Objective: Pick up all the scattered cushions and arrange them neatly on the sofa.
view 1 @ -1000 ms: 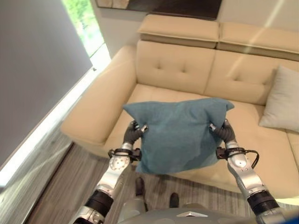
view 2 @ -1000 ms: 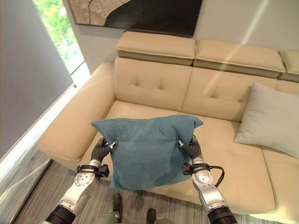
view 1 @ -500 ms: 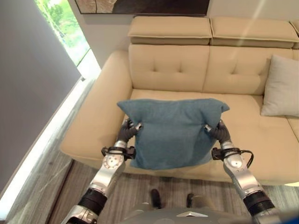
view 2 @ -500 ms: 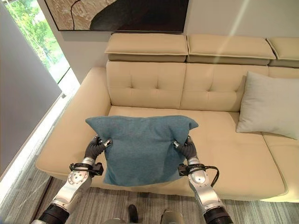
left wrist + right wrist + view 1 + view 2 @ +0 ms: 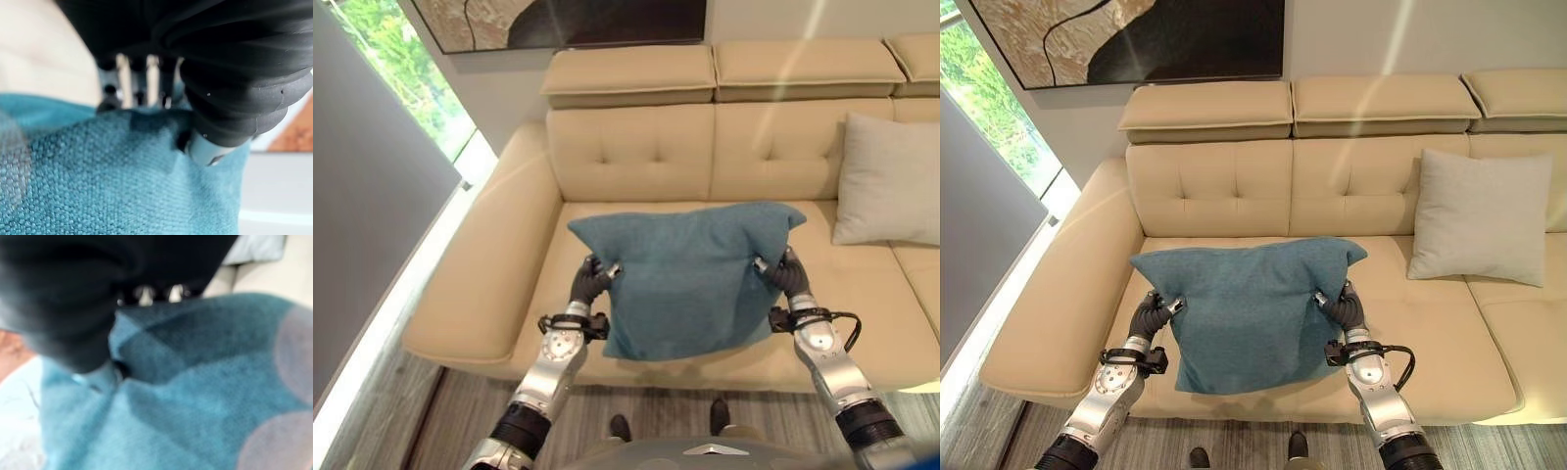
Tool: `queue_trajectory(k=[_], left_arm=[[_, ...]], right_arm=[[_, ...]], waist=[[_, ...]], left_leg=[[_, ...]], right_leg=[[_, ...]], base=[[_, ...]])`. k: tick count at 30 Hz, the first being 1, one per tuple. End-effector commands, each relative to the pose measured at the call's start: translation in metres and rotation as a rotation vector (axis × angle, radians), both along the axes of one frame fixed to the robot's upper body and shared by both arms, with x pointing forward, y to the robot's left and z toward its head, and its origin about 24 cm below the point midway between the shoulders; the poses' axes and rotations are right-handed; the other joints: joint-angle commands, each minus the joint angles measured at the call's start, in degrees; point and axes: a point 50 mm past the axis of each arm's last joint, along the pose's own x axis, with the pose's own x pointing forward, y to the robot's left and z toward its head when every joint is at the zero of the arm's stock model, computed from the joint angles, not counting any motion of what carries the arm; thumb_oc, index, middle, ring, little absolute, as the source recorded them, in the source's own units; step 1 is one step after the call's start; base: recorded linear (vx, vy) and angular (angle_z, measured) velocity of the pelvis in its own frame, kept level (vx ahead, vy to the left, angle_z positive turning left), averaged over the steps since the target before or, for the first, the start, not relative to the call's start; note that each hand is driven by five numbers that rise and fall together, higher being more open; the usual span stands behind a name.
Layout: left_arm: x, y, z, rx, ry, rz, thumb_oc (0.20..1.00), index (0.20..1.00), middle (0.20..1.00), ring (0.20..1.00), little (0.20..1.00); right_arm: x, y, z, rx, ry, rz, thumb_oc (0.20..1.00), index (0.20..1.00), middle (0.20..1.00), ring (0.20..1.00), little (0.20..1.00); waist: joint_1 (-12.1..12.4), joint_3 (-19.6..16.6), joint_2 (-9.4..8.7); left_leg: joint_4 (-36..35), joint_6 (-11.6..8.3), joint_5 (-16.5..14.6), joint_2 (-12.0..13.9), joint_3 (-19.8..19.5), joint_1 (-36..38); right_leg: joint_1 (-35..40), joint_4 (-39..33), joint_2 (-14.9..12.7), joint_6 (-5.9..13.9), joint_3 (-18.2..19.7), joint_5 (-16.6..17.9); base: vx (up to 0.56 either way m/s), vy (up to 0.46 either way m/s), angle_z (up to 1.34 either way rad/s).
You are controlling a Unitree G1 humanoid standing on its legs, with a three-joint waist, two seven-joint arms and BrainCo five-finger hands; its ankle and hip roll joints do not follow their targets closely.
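The teal cushion (image 5: 1252, 311) hangs in the air in front of the sofa (image 5: 1234, 186), over the front part of its leftmost seat, held up by both hands. The left hand (image 5: 1149, 318) has its fingers curled into the cushion's upper left corner, and the right hand (image 5: 1345, 308) pinches the upper right corner the same way. A grey cushion (image 5: 1482, 215) leans upright against the sofa's backrest, to the right of the teal one and apart from it. A dark framed picture (image 5: 1136, 39) hangs on the wall above the sofa.
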Motion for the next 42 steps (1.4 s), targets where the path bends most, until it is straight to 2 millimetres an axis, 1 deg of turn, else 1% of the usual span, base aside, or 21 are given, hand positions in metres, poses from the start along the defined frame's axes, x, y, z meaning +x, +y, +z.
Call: queue_trajectory(k=[1,5,8,10,12,13,16,18,21,26,29,31,33,36,38,42], left_arm=[[0.029,0.009,0.056,0.025,-0.267,0.024,0.200,0.200,0.200,0.200,0.200],[0.047,0.006,0.077,0.045,-0.336,0.033,0.200,0.200,0.200,0.200,0.200],[0.066,0.000,0.099,0.065,-0.399,0.028,0.200,0.200,0.200,0.200,0.200],[0.082,-0.008,0.123,0.078,-0.464,0.022,0.200,0.200,0.200,0.200,0.200],[0.093,-0.013,0.143,0.094,-0.517,0.024,0.200,0.200,0.200,0.200,0.200],[0.104,-0.015,0.168,0.121,-0.581,0.035,0.200,0.200,0.200,0.200,0.200],[0.122,-0.011,0.209,0.173,-0.669,0.073,0.200,0.200,0.200,0.200,0.200],[0.127,-0.006,0.233,0.208,-0.722,0.101,0.200,0.200,0.200,0.200,0.200],[0.132,-0.001,0.262,0.242,-0.779,0.131,0.200,0.200,0.200,0.200,0.200],[0.134,0.003,0.307,0.253,-0.864,0.168,0.200,0.200,0.200,0.200,0.200],[0.133,0.002,0.318,0.245,-0.889,0.165,0.200,0.200,0.200,0.200,0.200],[0.134,0.001,0.321,0.254,-0.890,0.162,0.200,0.200,0.200,0.200,0.200],[0.135,-0.001,0.329,0.261,-0.899,0.165,0.200,0.200,0.200,0.200,0.200],[0.136,-0.002,0.334,0.270,-0.904,0.164,0.200,0.200,0.200,0.200,0.200],[0.136,-0.002,0.335,0.273,-0.908,0.167,0.200,0.200,0.200,0.200,0.200],[0.137,-0.002,0.328,0.267,-0.892,0.165,0.200,0.200,0.200,0.200,0.200]], right_arm=[[0.019,0.014,0.048,0.041,-0.246,0.046,0.200,0.200,0.200,0.200,0.200],[0.034,0.022,0.066,0.008,-0.308,0.074,0.200,0.200,0.200,0.200,0.200],[0.052,0.033,0.088,-0.014,-0.384,0.095,0.200,0.200,0.200,0.200,0.200],[0.068,0.044,0.111,-0.022,-0.451,0.109,0.200,0.200,0.200,0.200,0.200],[0.080,0.051,0.129,-0.035,-0.502,0.116,0.200,0.200,0.200,0.200,0.200],[0.092,0.055,0.154,-0.063,-0.568,0.110,0.200,0.200,0.200,0.200,0.200],[0.110,0.055,0.196,-0.105,-0.663,0.071,0.200,0.200,0.200,0.200,0.200],[0.116,0.058,0.219,-0.116,-0.718,0.054,0.200,0.200,0.200,0.200,0.200],[0.120,0.060,0.248,-0.139,-0.788,0.039,0.200,0.200,0.200,0.200,0.200],[0.124,0.064,0.288,-0.156,-0.877,0.013,0.200,0.200,0.200,0.200,0.200],[0.124,0.064,0.299,-0.162,-0.903,0.005,0.200,0.200,0.200,0.200,0.200],[0.125,0.064,0.302,-0.169,-0.904,-0.002,0.200,0.200,0.200,0.200,0.200],[0.128,0.065,0.305,-0.175,-0.901,-0.003,0.200,0.200,0.200,0.200,0.200],[0.129,0.064,0.309,-0.219,-0.911,-0.024,0.200,0.200,0.200,0.200,0.200],[0.128,0.065,0.311,-0.235,-0.930,-0.030,0.200,0.200,0.200,0.200,0.200],[0.127,0.062,0.312,-0.259,-0.953,-0.072,0.200,0.200,0.200,0.200,0.200]], waist=[[0.07,-2.48,-3.78],[-0.40,-2.15,-3.45],[-0.61,-1.12,-3.29],[-0.65,0.17,-3.18],[-0.62,1.06,-3.07],[-0.48,1.51,-3.02],[-0.45,1.21,-3.01],[-0.42,1.09,-3.16],[-0.28,0.65,-3.35],[0.00,0.32,-3.37],[0.01,0.08,-3.23],[0.07,-0.15,-3.11],[0.18,-0.56,-3.09],[-0.08,-1.12,-2.95],[-0.17,-1.42,-2.94],[-0.28,-2.13,-2.86]], left_leg=[[0.34,-0.62,-6.92,-3.54,-0.53,3.93],[0.29,-0.81,-7.07,-3.33,-0.57,2.99],[0.29,-0.75,-6.69,-3.32,-0.97,0.75],[0.29,-0.78,-5.85,-3.43,-1.54,-2.61],[0.29,-0.87,-4.89,-3.44,-2.14,-5.86],[0.29,-1.05,-3.74,-3.55,-2.63,-9.30],[0.29,-1.91,-2.24,-3.46,-3.23,-14.89],[0.29,-2.33,-1.49,-3.47,-3.52,-17.92],[0.29,-2.83,-0.65,-3.41,-3.61,-21.27],[0.29,-3.45,0.61,-3.61,-4.00,-26.54],[0.29,-3.60,1.04,-3.82,-4.24,-28.84],[0.29,-3.69,1.26,-3.86,-4.33,-30.11],[0.29,-3.93,1.70,-3.84,-4.64,-32.37],[0.29,-4.16,2.19,-3.68,-5.02,-35.16],[0.29,-4.25,2.37,-3.61,-5.31,-36.15],[0.29,-4.35,2.48,-3.49,-5.70,-37.89]], right_leg=[[0.83,0.80,-2.88,2.92,-1.45,-1.15],[-0.26,0.61,-2.47,2.96,-1.05,-1.27],[-2.44,0.61,-2.25,3.00,-0.37,-0.87],[-5.83,0.61,-2.14,3.07,0.11,-0.07],[-9.02,0.61,-2.01,3.05,0.69,0.74],[-12.15,0.61,-1.91,3.00,0.98,1.72],[-16.94,0.68,-2.01,3.18,0.77,3.14],[-19.65,0.78,-2.24,3.27,0.70,3.75],[-22.92,0.75,-2.45,3.57,0.52,4.63],[-27.98,0.72,-2.70,4.11,0.51,5.67],[-30.33,0.76,-2.73,4.26,0.47,6.16],[-31.66,0.73,-2.73,4.32,0.50,6.38],[-33.98,0.65,-2.74,4.51,0.38,6.84],[-36.85,0.61,-2.73,4.75,0.53,7.32],[-37.86,0.61,-2.61,4.88,0.59,7.37],[-39.85,0.61,-2.61,5.06,0.43,7.49]], base=[[0.09,-0.008,0.15],[0.06,-0.002,0.07],[-0.05,-0.001,0.00],[-0.14,-0.004,0.02],[-0.18,-0.003,0.05],[-0.17,0.001,0.10],[-0.11,-0.003,0.11],[-0.07,-0.010,0.05],[-0.05,-0.006,0.02],[-0.01,-0.004,0.00],[0.00,0.000,0.00],[0.00,0.000,0.00],[0.00,0.000,0.00],[0.00,0.000,0.00],[0.00,0.000,0.00],[0.02,-0.016,0.04]])
